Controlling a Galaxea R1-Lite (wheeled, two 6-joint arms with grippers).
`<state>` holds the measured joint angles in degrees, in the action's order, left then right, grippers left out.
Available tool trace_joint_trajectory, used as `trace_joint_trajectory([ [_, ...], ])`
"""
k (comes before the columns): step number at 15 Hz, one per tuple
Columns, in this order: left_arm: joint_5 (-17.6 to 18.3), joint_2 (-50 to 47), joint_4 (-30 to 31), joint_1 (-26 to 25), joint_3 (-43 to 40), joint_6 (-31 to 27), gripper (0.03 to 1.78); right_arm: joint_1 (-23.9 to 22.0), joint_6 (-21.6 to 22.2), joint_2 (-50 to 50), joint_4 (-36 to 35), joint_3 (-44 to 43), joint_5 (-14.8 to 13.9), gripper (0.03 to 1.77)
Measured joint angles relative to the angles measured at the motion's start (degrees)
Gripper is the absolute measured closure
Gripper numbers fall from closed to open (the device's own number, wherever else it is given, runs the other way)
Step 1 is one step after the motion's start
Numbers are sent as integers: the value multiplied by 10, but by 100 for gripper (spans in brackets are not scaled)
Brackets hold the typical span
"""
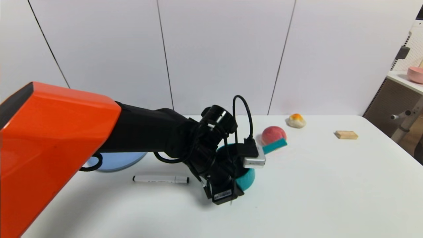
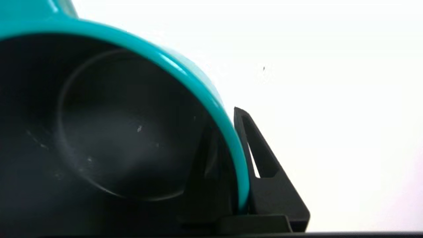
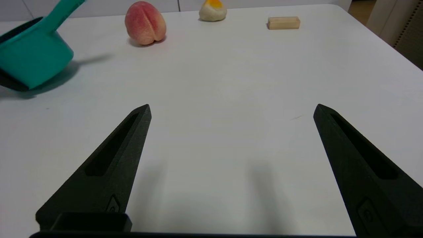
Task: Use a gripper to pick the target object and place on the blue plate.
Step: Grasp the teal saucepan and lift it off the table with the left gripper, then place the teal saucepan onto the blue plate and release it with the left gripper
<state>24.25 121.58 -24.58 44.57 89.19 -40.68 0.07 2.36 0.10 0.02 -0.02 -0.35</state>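
Blue plate (image 1: 115,162), lower left of head view, partly behind arm. Left gripper (image 1: 228,172), centre, fingers clamped on rim of teal saucepan (image 1: 248,178), tilted above white table (image 1: 314,185). Peach (image 1: 273,134) just behind. Right gripper (image 3: 231,109), fingers spread wide, holding nothing.

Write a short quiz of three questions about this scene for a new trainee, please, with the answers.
1. True or false: the left gripper has one finger inside the teal saucepan and one finger outside its wall.
2. Which object lies nearest the blue plate: A the marker pen, B the wooden block, C the peach?
3. Fill the gap: the right gripper is ____ and holds nothing.

Key: 1 true; 2 A; 3 open.
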Motion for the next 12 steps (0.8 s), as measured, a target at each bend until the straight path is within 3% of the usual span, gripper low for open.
trace_joint_trajectory([
  [7,-15,-33,-5,-10,24,11,167,0,0,0,0,0,0,10],
  [9,-40,-52,-4,-27,45,13,167,0,0,0,0,0,0,10],
  [12,-50,-79,-4,-70,68,10,167,0,0,0,0,0,0,10],
])
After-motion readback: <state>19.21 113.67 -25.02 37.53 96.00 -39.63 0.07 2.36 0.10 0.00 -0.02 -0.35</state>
